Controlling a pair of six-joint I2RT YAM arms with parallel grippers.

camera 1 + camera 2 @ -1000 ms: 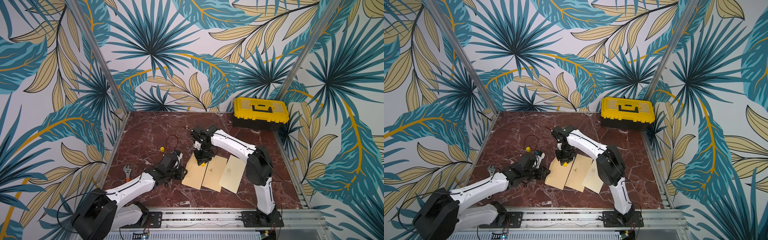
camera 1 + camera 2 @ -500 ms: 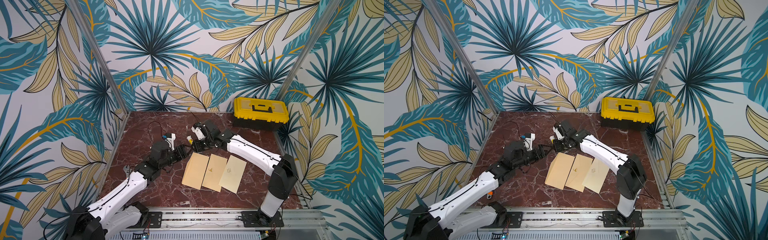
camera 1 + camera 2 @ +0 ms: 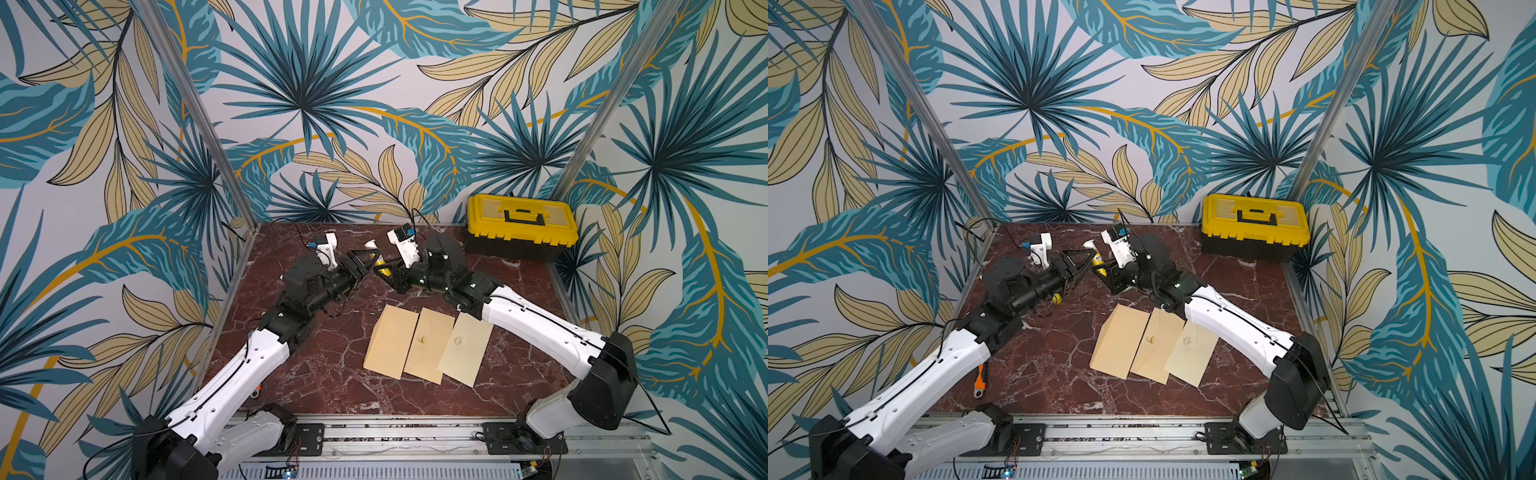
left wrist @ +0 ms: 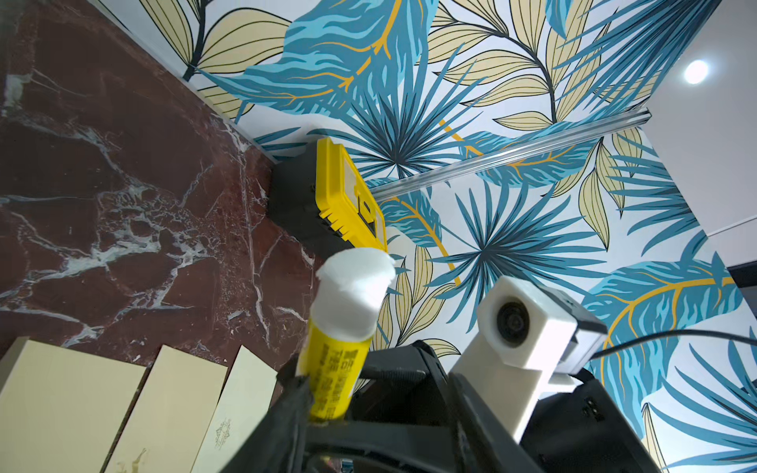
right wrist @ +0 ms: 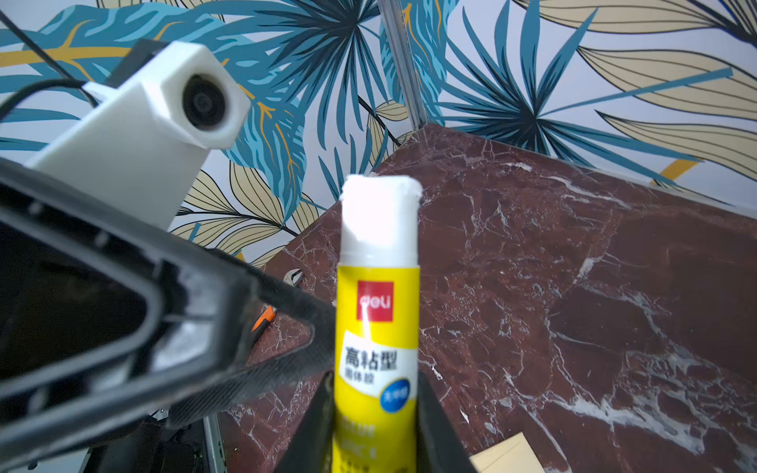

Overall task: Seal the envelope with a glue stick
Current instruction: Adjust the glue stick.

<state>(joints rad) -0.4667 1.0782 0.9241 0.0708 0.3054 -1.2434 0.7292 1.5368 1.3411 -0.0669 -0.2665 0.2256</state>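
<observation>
The glue stick (image 5: 377,348) is a yellow tube, uncapped, with a long white glue column pushed out. My right gripper (image 3: 388,274) is shut on its lower body and holds it in the air over the back middle of the table. My left gripper (image 3: 368,264) faces it, jaws open. One left finger (image 5: 286,327) touches the side of the tube. Three tan envelopes (image 3: 392,340) lie side by side, overlapping, in front of both grippers. Neither gripper touches them. A small yellow cap (image 3: 1054,297) lies on the table under the left arm.
A yellow and black toolbox (image 3: 521,226) stands in the back right corner. An orange-handled wrench (image 3: 980,380) lies near the front left, beside the left arm. Patterned walls close the table on three sides, and a metal rail (image 3: 395,428) runs along the front.
One second ago both grippers were low at the envelopes. Both have since risen and swung to the back middle, where they now meet, the right one carrying the glue stick.
</observation>
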